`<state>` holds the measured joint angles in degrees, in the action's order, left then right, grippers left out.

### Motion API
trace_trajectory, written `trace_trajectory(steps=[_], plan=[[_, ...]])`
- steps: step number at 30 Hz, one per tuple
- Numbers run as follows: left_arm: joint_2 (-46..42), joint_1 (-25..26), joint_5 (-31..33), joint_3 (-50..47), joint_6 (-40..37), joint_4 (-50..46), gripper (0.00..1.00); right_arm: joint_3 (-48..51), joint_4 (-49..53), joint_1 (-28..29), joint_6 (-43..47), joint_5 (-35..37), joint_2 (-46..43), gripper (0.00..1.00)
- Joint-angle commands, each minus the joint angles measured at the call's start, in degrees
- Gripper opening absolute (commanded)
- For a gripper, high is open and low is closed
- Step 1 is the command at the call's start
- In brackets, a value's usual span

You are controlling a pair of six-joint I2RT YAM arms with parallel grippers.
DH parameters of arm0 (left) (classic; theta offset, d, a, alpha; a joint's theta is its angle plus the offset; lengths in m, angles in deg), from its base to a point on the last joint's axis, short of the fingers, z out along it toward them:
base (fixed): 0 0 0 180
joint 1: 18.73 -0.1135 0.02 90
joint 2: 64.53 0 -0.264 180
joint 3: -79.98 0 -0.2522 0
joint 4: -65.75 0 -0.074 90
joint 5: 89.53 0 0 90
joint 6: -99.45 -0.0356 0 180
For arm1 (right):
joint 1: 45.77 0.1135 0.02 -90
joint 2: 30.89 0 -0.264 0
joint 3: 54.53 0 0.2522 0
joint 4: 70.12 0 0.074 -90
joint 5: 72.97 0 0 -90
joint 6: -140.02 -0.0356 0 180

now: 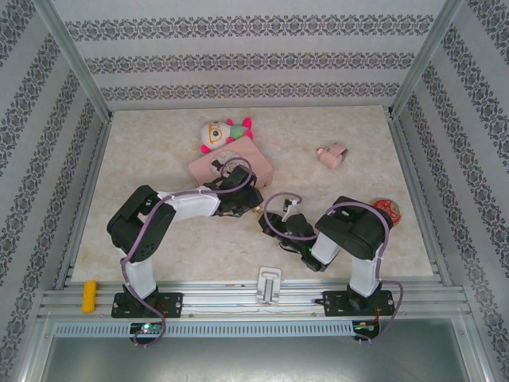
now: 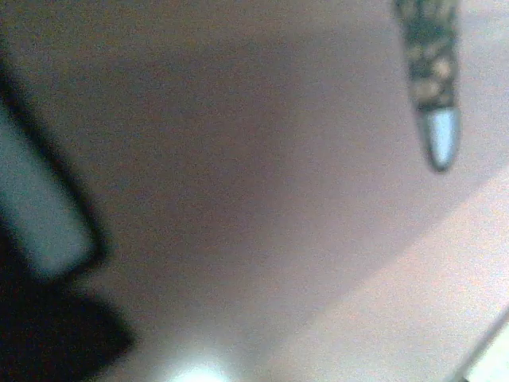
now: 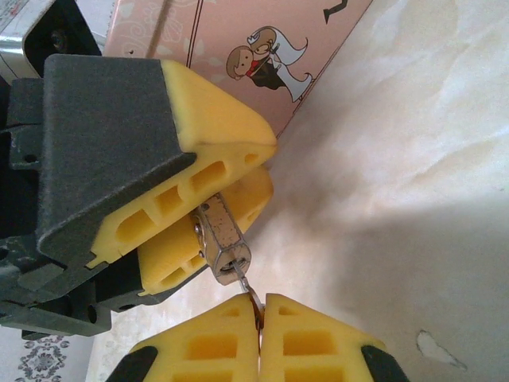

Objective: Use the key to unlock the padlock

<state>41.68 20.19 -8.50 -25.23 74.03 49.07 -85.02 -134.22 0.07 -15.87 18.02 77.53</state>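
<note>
A: "While the left tool clamps the padlock over the counter, is the key in?"

B: "Its tip only, pinched in the right tool. A skewed twist could bend it or slip it out. The pink box crowds one side; elsewhere the counter lies open."
</note>
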Motion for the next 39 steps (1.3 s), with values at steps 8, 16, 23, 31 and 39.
trace_trajectory(steps=[8,16,23,31,39], plan=[[3.0,0.1,-10.4,-2.7,6.7,-1.7,0.05,-1.2,-1.6,-0.9,-0.7,-2.0,1.7,0.0],[2.9,0.0,-10.5,-3.3,6.8,-0.5,0.04,-0.7,-1.6,-1.3,-0.7,-2.9,1.4,0.0],[2.6,0.0,-10.6,-3.8,7.2,0.9,0.02,-2.1,-1.6,-3.1,-1.7,-8.4,2.4,0.0],[2.5,-0.2,-10.7,-3.5,7.1,0.8,0.02,-2.6,-1.6,-4.6,-2.7,-12.7,2.7,0.0],[2.4,-0.2,-10.8,-3.1,6.5,-0.3,0.02,-2.6,-1.6,-5.4,-3.3,-12.7,3.3,0.0]])
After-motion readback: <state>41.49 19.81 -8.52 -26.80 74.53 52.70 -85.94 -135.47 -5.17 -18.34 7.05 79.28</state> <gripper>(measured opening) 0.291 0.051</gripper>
